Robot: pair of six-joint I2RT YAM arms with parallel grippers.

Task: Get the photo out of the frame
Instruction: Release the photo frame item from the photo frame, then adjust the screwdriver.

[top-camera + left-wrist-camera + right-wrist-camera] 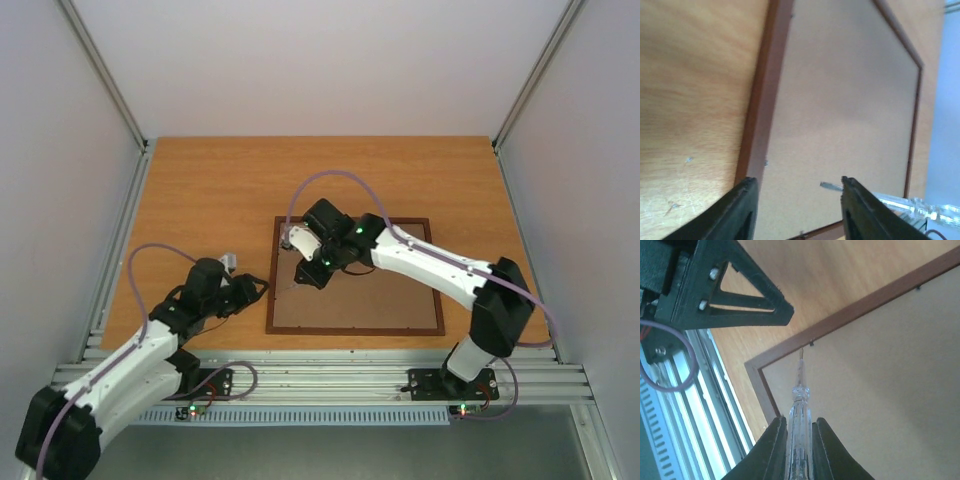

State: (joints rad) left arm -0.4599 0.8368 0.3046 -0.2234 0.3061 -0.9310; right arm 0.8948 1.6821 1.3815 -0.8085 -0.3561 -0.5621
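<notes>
Right fingers (772, 450) pinch a clear screwdriver (800, 400), tip beside frame (850, 315) edge.

Top view: bright, even, diffuse light from overhead. White walls (330, 60) flat, without glare. Tabletop (210, 190) warm and evenly lit. One faint, soft-edged shadow beneath the right arm (430, 262), falling on the back of the frame (355, 331). Fine detail slightly soft.

Left wrist view: blurred throughout. Wood grain smeared, frame edges soft, right margin washed out to pale blue.

Right wrist view: sharpest of the three. Clear screwdriver (799, 405) carries bright highlights. Aluminium rails (700, 405) glare white at the left.
</notes>
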